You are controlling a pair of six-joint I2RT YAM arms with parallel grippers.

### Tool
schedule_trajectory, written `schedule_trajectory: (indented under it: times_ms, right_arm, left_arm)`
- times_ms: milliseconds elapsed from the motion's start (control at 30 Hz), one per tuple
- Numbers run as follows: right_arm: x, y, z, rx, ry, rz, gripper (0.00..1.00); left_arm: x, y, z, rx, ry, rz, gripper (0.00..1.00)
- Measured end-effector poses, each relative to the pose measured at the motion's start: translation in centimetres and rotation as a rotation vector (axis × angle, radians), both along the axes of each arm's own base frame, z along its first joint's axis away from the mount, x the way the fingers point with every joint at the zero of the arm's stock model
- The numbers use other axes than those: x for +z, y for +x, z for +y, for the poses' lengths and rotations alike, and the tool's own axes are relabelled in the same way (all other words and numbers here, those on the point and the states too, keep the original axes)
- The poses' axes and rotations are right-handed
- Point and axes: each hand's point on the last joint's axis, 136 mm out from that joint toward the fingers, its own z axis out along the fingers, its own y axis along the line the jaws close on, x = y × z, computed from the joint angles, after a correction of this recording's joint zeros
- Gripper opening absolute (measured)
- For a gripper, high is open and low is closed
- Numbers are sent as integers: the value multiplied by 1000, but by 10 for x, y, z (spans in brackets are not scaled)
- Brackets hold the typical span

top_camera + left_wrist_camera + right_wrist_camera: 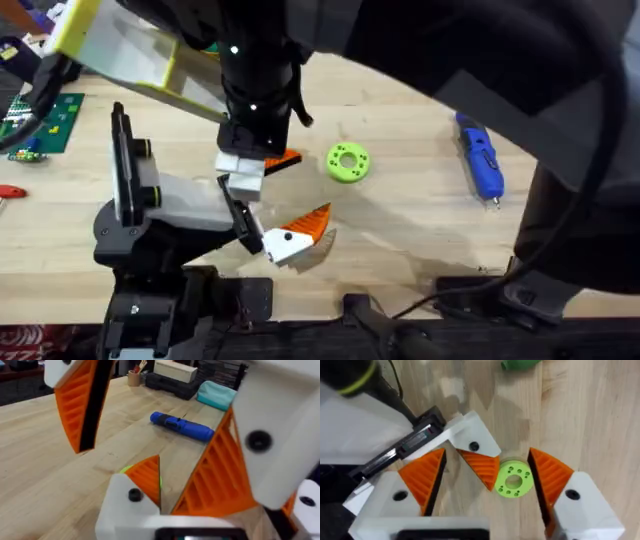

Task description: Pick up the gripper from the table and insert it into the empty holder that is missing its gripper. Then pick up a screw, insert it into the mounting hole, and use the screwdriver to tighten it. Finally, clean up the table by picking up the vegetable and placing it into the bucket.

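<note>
Two claws are in play: the left claw (165,455) has its fingers spread apart around a finger of the right claw, while the right claw (487,477) is likewise apart, just above a green ring (512,480). The screwdriver (480,160) lies well apart toward the right edge.

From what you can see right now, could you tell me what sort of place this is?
Most likely a robotics or electronics workshop. A wooden workbench carries a blue electric screwdriver, and a green circuit board lies at its far left edge.
</note>
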Motion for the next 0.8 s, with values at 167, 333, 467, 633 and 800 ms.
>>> schedule_trajectory:
  times_ms: [167,333,467,633,800]
  right_arm:
    - [1,-8,-6,8,-25,22,997]
    - [20,-19,-10,24,-19,30,992]
    - [33,-24,-16,25,-16,36,997]
    - [36,-25,-18,26,-16,39,997]
    - [36,-25,-18,24,-15,39,997]
  left_arm:
    - [0,0,0,0,2,-4,986]
    - [0,0,0,0,4,-9,949]
    - [0,0,0,2,6,-14,689]
    - [0,1,0,3,5,-13,74]
    - [0,0,0,2,6,-15,5]
